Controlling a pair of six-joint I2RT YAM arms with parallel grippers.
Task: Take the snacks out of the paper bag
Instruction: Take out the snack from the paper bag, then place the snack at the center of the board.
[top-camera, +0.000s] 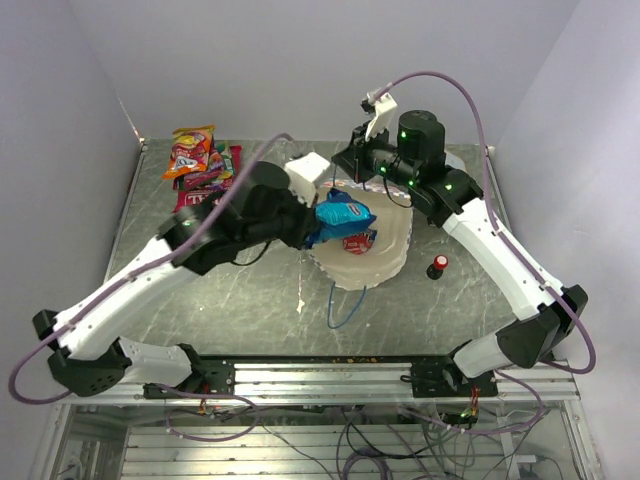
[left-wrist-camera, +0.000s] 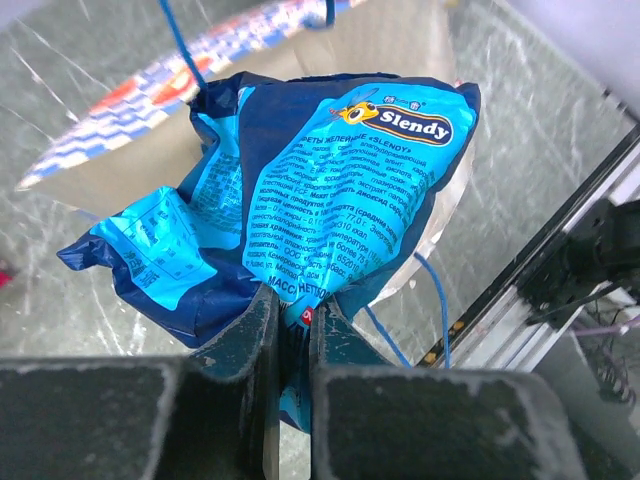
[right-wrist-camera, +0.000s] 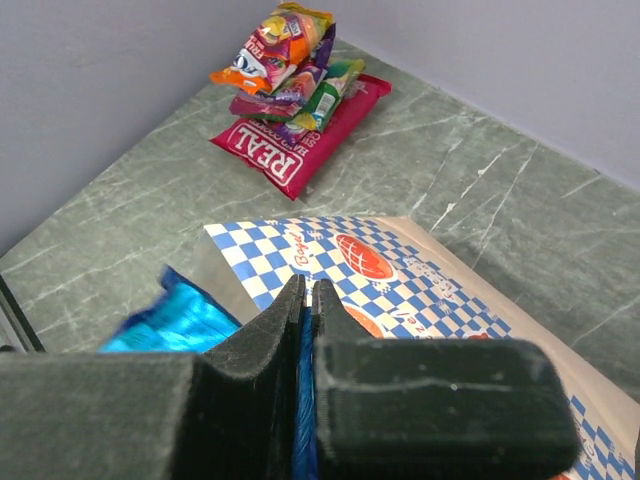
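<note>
Nearly closed, left end effector (left-wrist-camera: 292, 322) pinches the blue candy bag (left-wrist-camera: 340, 170).

The blue Slendy candy bag (left-wrist-camera: 330, 190) is glossy, crinkled plastic film. The paper bag (right-wrist-camera: 400, 270) looks matt. The worktop (right-wrist-camera: 470, 170) is smooth, green-marbled. The left pincer (left-wrist-camera: 295, 325) has matt black, grainy pads (left-wrist-camera: 245, 350).
</note>
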